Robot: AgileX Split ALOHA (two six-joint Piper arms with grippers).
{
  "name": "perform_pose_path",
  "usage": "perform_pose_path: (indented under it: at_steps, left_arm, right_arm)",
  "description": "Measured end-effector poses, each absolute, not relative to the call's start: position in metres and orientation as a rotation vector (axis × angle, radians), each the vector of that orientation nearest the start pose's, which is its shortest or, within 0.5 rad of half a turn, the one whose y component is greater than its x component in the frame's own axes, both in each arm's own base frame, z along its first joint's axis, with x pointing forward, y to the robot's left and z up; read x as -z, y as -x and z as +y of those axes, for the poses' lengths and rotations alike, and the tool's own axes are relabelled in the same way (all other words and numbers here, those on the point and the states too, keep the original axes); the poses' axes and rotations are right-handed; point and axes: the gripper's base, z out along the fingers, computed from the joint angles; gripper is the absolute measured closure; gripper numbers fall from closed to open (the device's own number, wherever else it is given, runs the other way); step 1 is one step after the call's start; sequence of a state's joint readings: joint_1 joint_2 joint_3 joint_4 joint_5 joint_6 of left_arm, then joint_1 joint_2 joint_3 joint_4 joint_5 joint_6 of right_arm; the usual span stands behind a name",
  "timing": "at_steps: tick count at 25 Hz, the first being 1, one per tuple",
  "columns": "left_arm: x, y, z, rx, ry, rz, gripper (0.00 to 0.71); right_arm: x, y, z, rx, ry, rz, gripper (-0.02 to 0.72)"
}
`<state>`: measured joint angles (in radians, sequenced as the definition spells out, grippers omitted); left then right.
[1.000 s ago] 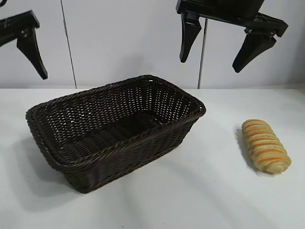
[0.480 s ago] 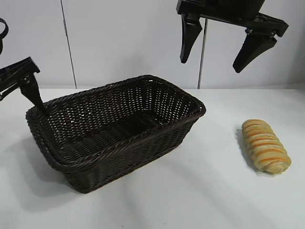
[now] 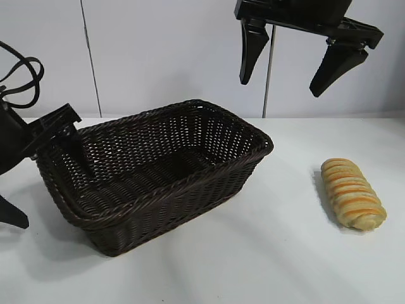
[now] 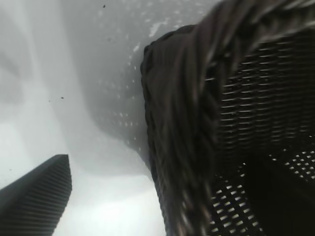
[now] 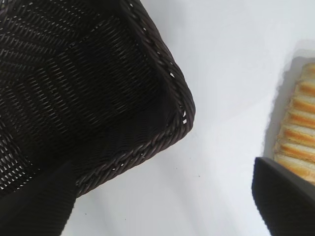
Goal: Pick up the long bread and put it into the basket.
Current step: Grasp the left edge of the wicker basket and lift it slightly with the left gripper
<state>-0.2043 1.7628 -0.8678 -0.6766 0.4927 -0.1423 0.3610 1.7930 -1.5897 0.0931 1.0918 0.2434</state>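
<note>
The long bread (image 3: 352, 193), golden with orange-brown ridges, lies on the white table to the right of the basket (image 3: 158, 193); its edge shows in the right wrist view (image 5: 298, 128). My left gripper (image 3: 54, 193) is low at the basket's left end, open, straddling the braided rim (image 4: 192, 98). One finger is inside the basket and the other finger (image 4: 37, 196) is outside, clear of the wall. My right gripper (image 3: 279, 87) hangs open and empty high above the gap between the basket and the bread.
The basket holds nothing. Bare white tabletop (image 3: 285, 253) runs between the basket and the bread and along the front. A pale wall with vertical seams stands behind.
My left gripper has come down and moved right from high at the left, onto the basket's left rim, with its jaws narrower. The right gripper, basket and bread have not moved.
</note>
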Motion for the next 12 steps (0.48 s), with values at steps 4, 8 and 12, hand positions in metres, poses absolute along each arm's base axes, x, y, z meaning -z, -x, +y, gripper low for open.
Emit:
perform_pose_path:
  at_steps: [4, 8, 12]
  left_arm:
    - [-0.14, -0.3, -0.09, 0.631, 0.721, 2.817, 0.254]
    - [-0.132, -0.301, -0.092, 0.648, 0.762, 2.836, 0.417]
    - [-0.134, -0.302, -0.093, 0.658, 0.745, 2.837, 0.61]
  right_arm:
    - [-0.298, -0.356, 0.143, -0.275, 0.128, 2.806, 0.008]
    - [-0.298, -0.356, 0.143, -0.275, 0.128, 2.806, 0.008]
    - [-0.298, -0.356, 0.143, -0.274, 0.128, 2.807, 0.008]
